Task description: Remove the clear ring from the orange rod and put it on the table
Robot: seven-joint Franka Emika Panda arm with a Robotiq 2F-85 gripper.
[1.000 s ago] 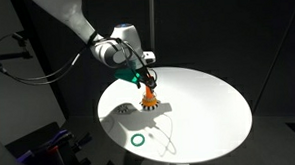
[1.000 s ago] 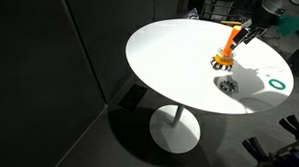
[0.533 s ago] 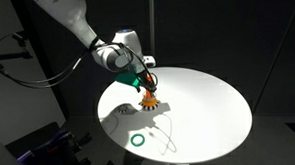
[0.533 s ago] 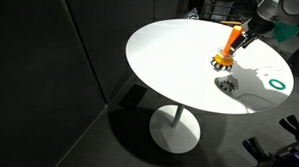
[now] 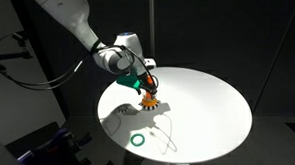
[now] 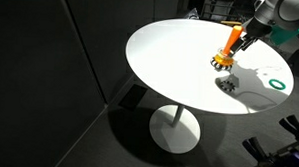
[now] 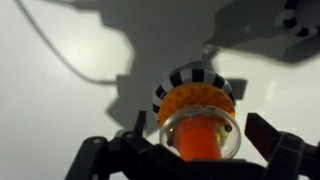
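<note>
The orange rod (image 5: 150,93) stands upright on its black-and-white striped round base (image 5: 151,105) on the white table (image 5: 209,110). In the wrist view the clear ring (image 7: 170,130) sits around the lower part of the rod (image 7: 200,142), above the base (image 7: 195,85). My gripper (image 7: 203,152) is open, with one finger on each side of the ring and a small gap to it. In both exterior views the gripper (image 5: 145,84) (image 6: 244,38) is beside the rod (image 6: 231,38), below its top. The ring itself can be made out in the second of them.
A solid green ring (image 5: 138,139) (image 6: 280,84) lies near the table edge. A speckled round piece (image 5: 124,111) (image 6: 228,84) lies on the table beside the rod's base; it also shows in the wrist view (image 7: 296,14). The thin shadow of a cable (image 5: 168,142) falls across the tabletop.
The gripper has moved down over the rod. The rod, the green ring and the speckled piece have not moved.
</note>
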